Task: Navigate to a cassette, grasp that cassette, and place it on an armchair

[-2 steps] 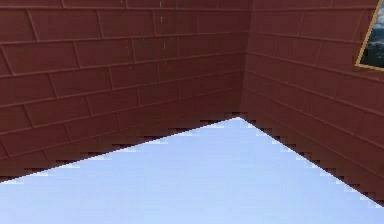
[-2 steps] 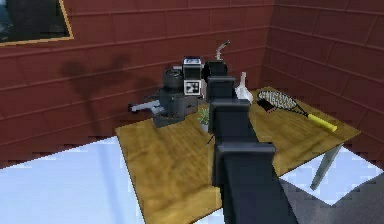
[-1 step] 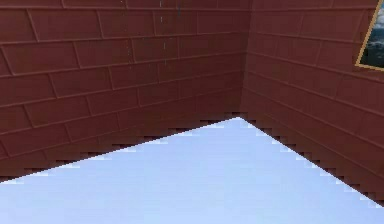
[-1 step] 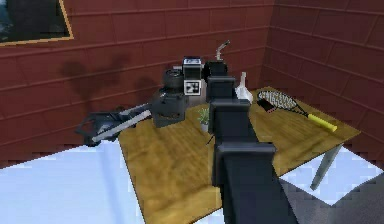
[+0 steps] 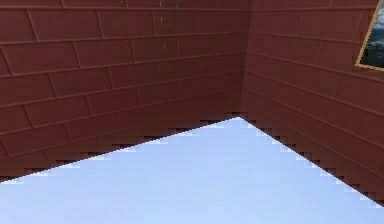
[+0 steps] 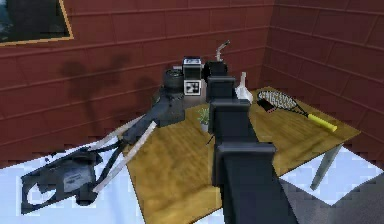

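**A:** Where is the pincer, and how wide does it stand?

**B:** In the arm side view the arm rises from 6 o'clock. The pincer slants off its far end toward 8 o'clock, out past the edge of the wooden worktop. How wide the fingers stand I cannot tell.

**A:** Does it hold anything?

**B:** Yes. A dark flat slab with a paler window, the cassette, hangs at the fingers' end. It is above the pale floor and clear of the worktop.

**A:** Which way does it lie?

**B:** Its long axis seems to run from about 8 o'clock to 2 o'clock, with the broad face turned up. The view is too coarse to say which end leads.

**A:** And around it?

**B:** A racket with a yellow handle lies on the worktop at 2 o'clock. Dark boxes stand at 12 o'clock. A framed picture hangs on the brick wall at 10 o'clock.
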